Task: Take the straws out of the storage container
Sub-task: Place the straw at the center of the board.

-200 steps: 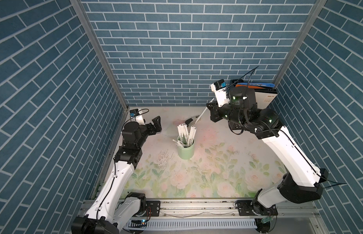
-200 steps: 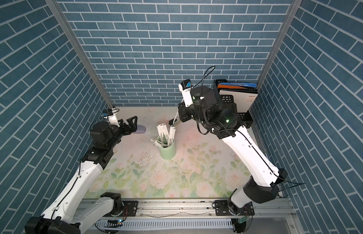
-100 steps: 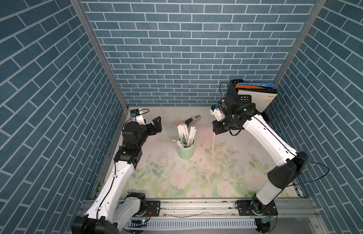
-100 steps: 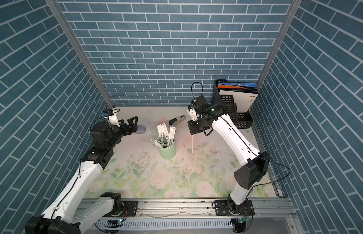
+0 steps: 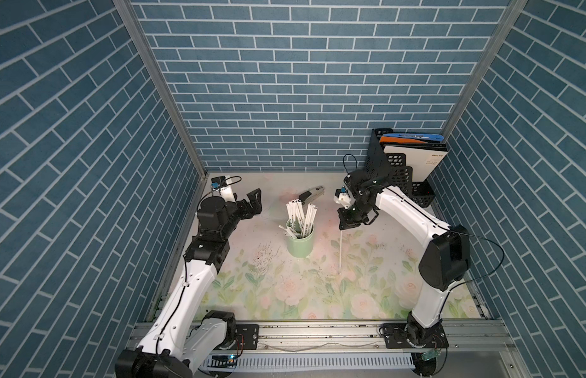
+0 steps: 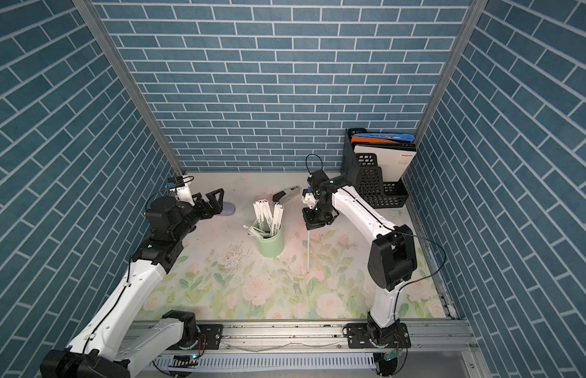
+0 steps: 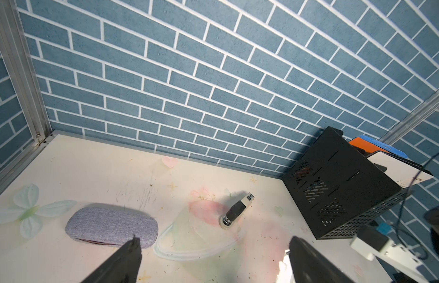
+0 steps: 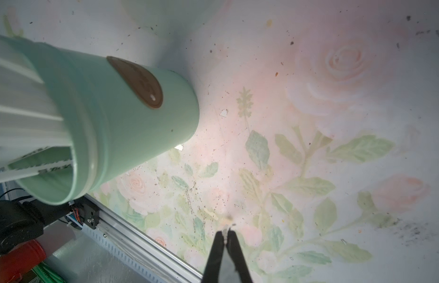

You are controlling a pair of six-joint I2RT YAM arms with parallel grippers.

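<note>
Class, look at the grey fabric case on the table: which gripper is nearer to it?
Left. The left gripper, open, hangs close beside the grey fabric case; the right gripper, shut on a straw, is past the mint-green cup on the far side.

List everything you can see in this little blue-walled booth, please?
storage container: one, mint green, upright mid-table
straws: a bunch too packed to count, white, standing in the storage container
single straw: one, white, hanging from the right gripper beside the container
stapler: one, grey and black, behind the container
fabric case: one, grey, at the back on the left arm's side
clear plastic piece: one, transparent, flat between case and stapler
file holder: one, black, perforated, back corner by the right arm
folders: several, orange, blue, white, in the file holder
table: one, pale floral
left gripper: black, open, empty
right gripper: black, shut on the single straw
</note>
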